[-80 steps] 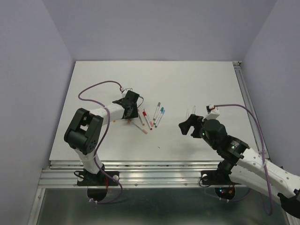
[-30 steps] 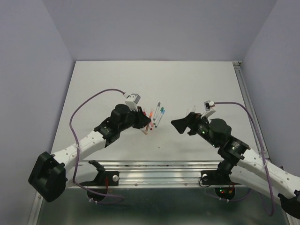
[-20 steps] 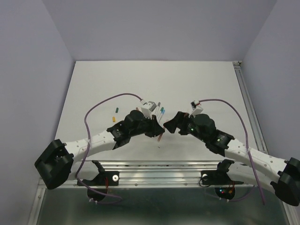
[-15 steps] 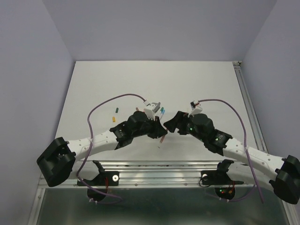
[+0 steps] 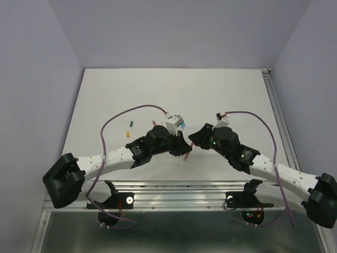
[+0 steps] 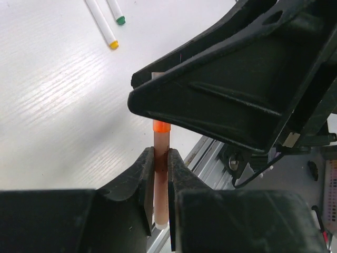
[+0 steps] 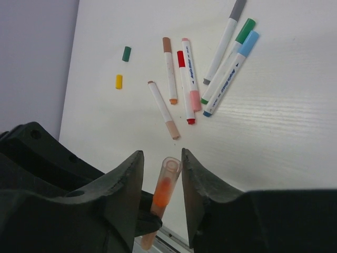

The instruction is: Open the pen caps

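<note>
Far left of the table (image 5: 210,95): two pen caps lie loose, one green (image 7: 126,53) and one yellow (image 7: 119,81), well apart from the arms.

Left hand (image 6: 160,158): jaws drawn in almost fully and clamped on the barrel of the orange pen (image 6: 161,195). It is held clear of the table near the front edge, with the capped end pointing at the other arm. The pads (image 6: 145,174) bite high on the barrel, leaving the tail end free.

The cap (image 7: 169,171) on this pen is a short, see-through sleeve over the orange tip. Judgement: light, stiff, smooth plastic with a friction fit. It is likely to slip under a weak pinch and then let go with a snap. Best taken square across the cap itself, above the seam and never across it, then pulled straight along the barrel's axis. An angled pull could lever the thin pen in the left grip.

Right hand (image 7: 161,154): jaws about half open, one finger on each side of the cap. One finger (image 7: 197,184) lies just beside it or grazing it, while a sliver of table shows on the other side. Not clamped yet, by the look of it.

Behind the hands: seven more pens (image 7: 185,79) lie in a loose group on the table, some touching.
</note>
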Available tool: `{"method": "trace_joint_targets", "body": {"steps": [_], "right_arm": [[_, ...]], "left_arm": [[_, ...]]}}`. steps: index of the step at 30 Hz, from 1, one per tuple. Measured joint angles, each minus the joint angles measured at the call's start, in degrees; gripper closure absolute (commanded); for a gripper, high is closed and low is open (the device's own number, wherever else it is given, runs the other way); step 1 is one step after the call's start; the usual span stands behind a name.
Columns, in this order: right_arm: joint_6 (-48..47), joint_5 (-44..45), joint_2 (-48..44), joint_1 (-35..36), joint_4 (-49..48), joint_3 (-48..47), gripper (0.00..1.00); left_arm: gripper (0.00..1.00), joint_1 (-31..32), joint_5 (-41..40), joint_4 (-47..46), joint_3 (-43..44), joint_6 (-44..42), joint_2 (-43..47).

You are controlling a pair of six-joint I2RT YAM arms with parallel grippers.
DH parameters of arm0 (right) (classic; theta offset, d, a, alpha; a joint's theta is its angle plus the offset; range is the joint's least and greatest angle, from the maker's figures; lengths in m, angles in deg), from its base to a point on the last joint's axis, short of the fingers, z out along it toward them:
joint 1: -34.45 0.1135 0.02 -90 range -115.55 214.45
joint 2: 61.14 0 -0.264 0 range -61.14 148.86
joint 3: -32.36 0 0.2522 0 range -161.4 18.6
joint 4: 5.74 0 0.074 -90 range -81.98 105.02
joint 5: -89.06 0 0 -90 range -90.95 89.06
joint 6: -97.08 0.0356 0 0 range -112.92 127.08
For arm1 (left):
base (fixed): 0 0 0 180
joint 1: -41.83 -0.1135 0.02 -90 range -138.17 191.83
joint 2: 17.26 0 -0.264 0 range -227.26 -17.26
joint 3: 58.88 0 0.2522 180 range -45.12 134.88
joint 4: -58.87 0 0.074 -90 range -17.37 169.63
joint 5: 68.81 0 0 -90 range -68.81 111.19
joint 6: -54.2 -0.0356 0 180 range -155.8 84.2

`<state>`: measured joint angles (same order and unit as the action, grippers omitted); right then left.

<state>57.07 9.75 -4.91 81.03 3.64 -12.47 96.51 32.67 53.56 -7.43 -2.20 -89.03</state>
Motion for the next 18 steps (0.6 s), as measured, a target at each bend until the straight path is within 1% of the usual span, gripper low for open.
{"method": "trace_joint_targets", "body": {"steps": [3,6,7,12,18], "right_arm": [[0.02,1.11,0.02,0.0,0.22,0.0,0.71],[0.5,2.21,0.09,0.0,0.92,0.0,0.94],[1.14,2.21,0.13,0.0,0.87,-0.02,0.99],[1.92,2.8,0.9,0.0,1.68,-0.66,0.99],[5.22,6.23,0.98,1.11,5.53,-1.49,0.99]], "left_arm": [[1.0,0.9,-0.48,0.0,0.44,0.26,-0.92],[1.0,1.68,-1.42,0.02,0.57,0.57,-0.92],[1.0,1.97,-1.86,0.07,0.57,0.66,-0.92],[1.0,2.8,-3.56,0.81,0.59,2.05,-0.92],[1.0,5.62,-8.44,2.27,0.59,5.07,-0.55]]}}
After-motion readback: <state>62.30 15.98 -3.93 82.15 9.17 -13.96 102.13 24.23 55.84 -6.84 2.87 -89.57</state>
